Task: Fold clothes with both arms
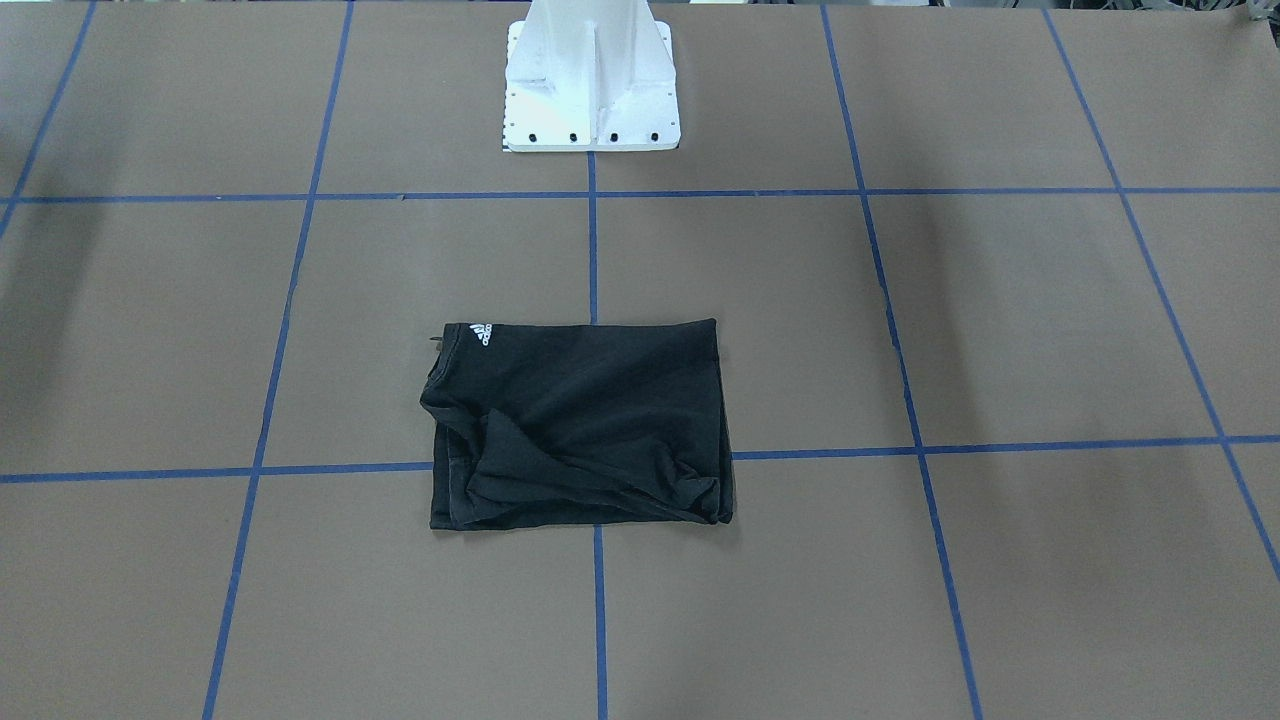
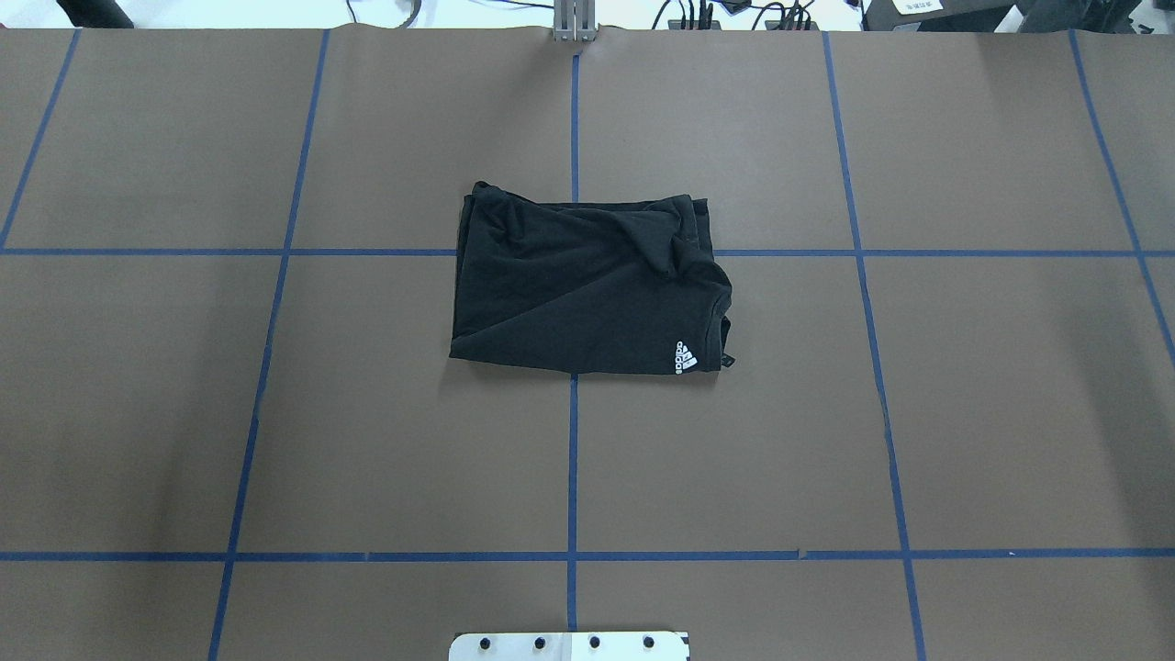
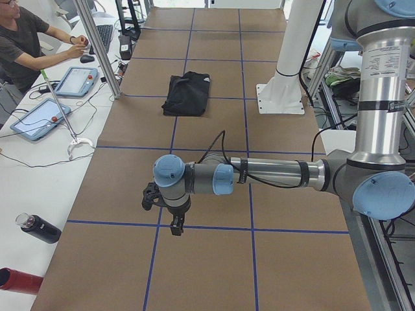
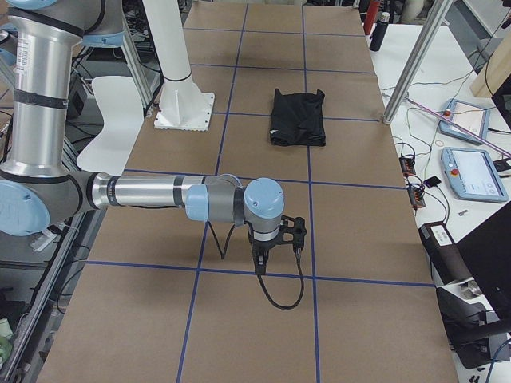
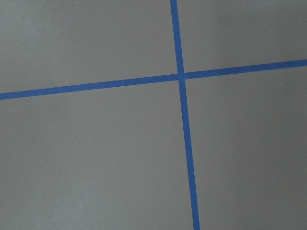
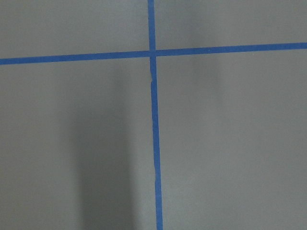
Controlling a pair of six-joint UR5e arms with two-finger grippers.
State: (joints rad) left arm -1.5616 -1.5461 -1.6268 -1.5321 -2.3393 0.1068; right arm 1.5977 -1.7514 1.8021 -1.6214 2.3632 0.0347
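The clothes are one black T-shirt (image 1: 580, 425), folded into a rough rectangle at the table's middle, with a small white logo at one corner (image 2: 687, 357). It also shows as a T-shirt (image 3: 187, 94) and T-shirt (image 4: 297, 118) far off in the side views. My left gripper (image 3: 175, 227) hangs over the brown table well away from the shirt, pointing down. My right gripper (image 4: 260, 262) hangs likewise at the opposite end. Neither holds cloth; whether they are open or shut I cannot tell. Both wrist views show only brown paper and blue tape lines.
The white pedestal base (image 1: 592, 90) stands behind the shirt. Blue tape lines (image 2: 573, 459) grid the table. A side bench carries tablets (image 3: 40, 118), bottles (image 3: 39, 228) and a seated person (image 3: 23, 42). More tablets (image 4: 473, 171) lie beside the table's other long side.
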